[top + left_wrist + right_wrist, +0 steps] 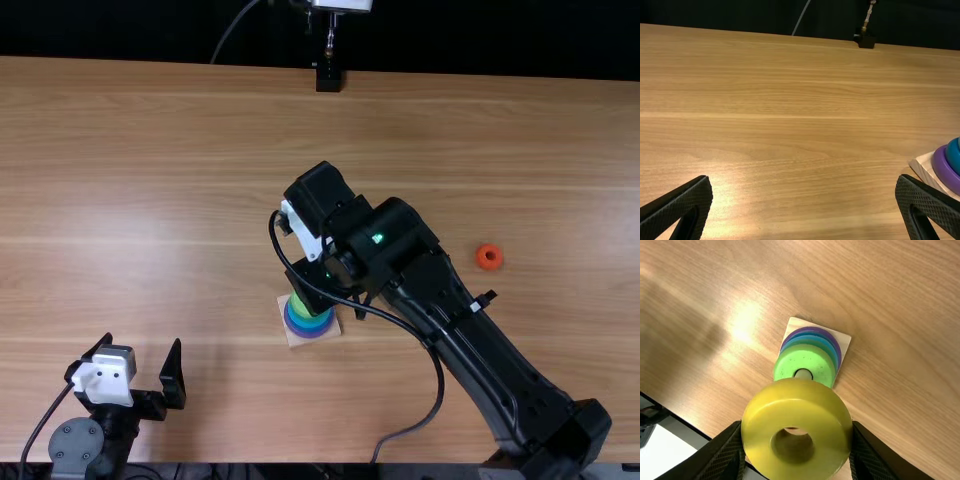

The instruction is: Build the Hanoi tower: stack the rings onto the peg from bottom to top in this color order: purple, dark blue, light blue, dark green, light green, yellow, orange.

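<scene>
Right gripper: in the top view, the right gripper (312, 284) is seen at the centre of the frame, just above and partly over the stack; in the right wrist view its fingers are closed on opposite sides of the yellow ring, parted by the ring's width.
Yellow ring: the yellow ring (796, 412) is held at the lower middle of the right wrist view, its hole seen; the near part of the stack is covered by it, and whether the peg is touched cannot be told.
Stack: from the bottom, a purple ring (812, 330), blue banding (810, 338) whose separate rings cannot be told apart, and a light green ring (790, 360) on top are seen; whether dark green is included cannot be told.
Peg and base: the pale peg (803, 374) is framed by the light green ring; the square wooden base (844, 339) is placed just below the centre of the top view.
Orange ring: the orange ring (480, 260) is laid flat on the table (130, 180), at the right of the top view, well apart from the stack.
Left gripper: the left gripper (143, 341) is seen at the lower left of the top view, its fingers spread wide, with nothing held.
</scene>
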Robot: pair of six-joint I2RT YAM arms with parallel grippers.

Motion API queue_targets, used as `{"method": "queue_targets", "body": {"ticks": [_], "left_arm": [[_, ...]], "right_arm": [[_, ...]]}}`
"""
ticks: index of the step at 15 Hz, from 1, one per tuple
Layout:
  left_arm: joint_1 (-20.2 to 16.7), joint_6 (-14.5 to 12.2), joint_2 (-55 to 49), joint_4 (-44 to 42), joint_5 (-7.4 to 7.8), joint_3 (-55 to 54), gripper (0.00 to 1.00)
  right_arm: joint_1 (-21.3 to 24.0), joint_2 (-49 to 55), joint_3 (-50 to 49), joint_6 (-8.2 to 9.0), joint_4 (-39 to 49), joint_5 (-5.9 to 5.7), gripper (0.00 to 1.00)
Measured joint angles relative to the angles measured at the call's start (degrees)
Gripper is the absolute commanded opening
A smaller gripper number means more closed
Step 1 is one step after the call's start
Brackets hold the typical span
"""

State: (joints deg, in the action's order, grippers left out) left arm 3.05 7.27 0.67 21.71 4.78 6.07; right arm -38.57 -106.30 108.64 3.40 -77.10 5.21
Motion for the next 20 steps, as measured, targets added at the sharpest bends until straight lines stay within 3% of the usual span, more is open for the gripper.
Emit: {"method": "queue_targets", "body": {"ticks": [10, 11, 12, 13, 15, 17, 20], "left_arm": [[-0.02, 0.00, 0.00, 0.02, 0.00, 0.00, 1.00], [0.00, -0.02, 0.00, 0.00, -0.02, -0.02, 1.00], [0.00, 0.00, 0.00, 0.00, -0.02, 0.00, 1.00], [-0.02, -0.02, 0.00, 0.00, 0.02, -0.02, 1.00], [0.00, 0.02, 0.00, -0.02, 0.00, -0.02, 1.00], [0.00, 0.00, 0.00, 0.00, 0.00, -0.02, 1.00], [0.00, 0.00, 0.00, 0.00, 0.00, 0.00, 1.00]], "right_arm": [[-1.07, -4.37, -0.09, 0.11, -0.15, -0.31, 0.00], [-1.07, -4.42, -0.28, 0.13, -0.17, -0.33, 0.35], [-1.09, -4.42, -0.28, 0.26, -0.13, -0.31, 0.81], [-1.09, -4.42, -0.28, 0.96, -0.11, -0.35, 1.00], [-1.07, -4.42, -0.28, 4.11, 0.04, -0.31, 1.00], [-1.09, -4.42, -0.28, 5.95, 0.28, -0.31, 1.00], [-1.09, -4.42, 0.76, 7.04, 0.28, -0.33, 1.00]]}}
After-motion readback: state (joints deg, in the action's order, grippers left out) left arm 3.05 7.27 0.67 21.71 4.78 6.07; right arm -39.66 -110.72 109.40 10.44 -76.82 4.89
